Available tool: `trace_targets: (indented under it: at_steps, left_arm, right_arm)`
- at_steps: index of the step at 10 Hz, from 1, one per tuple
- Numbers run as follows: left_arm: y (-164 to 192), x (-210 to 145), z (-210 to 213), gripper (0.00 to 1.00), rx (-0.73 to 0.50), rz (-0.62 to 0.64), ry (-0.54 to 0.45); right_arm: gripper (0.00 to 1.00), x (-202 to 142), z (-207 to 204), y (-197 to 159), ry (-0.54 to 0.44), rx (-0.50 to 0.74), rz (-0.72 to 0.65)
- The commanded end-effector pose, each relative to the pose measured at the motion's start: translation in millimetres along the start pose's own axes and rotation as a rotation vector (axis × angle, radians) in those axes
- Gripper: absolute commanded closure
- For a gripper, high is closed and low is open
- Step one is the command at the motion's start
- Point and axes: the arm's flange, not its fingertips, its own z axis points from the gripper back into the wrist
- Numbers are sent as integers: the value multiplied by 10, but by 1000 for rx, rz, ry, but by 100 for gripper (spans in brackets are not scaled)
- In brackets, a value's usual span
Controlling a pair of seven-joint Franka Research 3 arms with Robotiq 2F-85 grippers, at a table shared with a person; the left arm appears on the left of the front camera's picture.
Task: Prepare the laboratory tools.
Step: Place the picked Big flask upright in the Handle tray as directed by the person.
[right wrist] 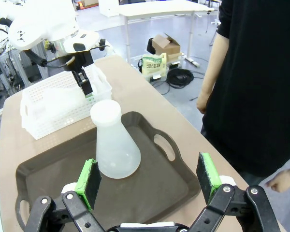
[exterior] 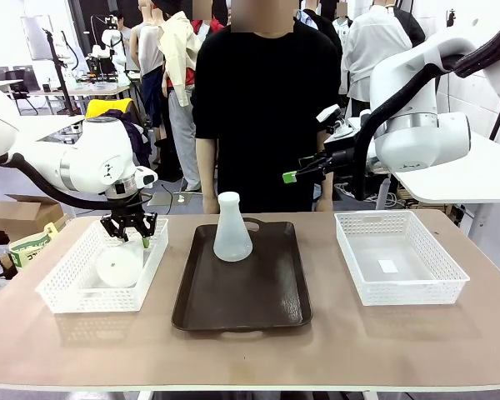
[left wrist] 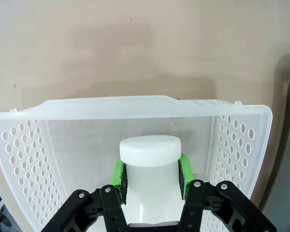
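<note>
Flask neck in downward-pointing left gripper

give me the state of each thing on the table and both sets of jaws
flask on tray: upright, free
flask in left basket: clamped at the neck
left gripper: jaws shut on that flask
right gripper: jaws open, empty, raised
left basket: holds one flask
right basket: no flask
tray: flat

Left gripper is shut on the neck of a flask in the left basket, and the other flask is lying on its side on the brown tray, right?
Not quite: the second flask stands upright on the tray, as the front view shows. The left gripper is indeed shut on a flask neck in the left basket.
</note>
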Motion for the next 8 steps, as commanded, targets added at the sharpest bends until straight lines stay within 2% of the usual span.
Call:
trace_targets:
  at_steps: [1,8]
  left_arm:
    - [-3,2,-4,100,-4,-1,-10]
    - [0,0,0,100,0,0,0]
  right_arm:
    - [0,22,-28,-28,13,7,0]
    - [0,22,-28,-28,13,7,0]
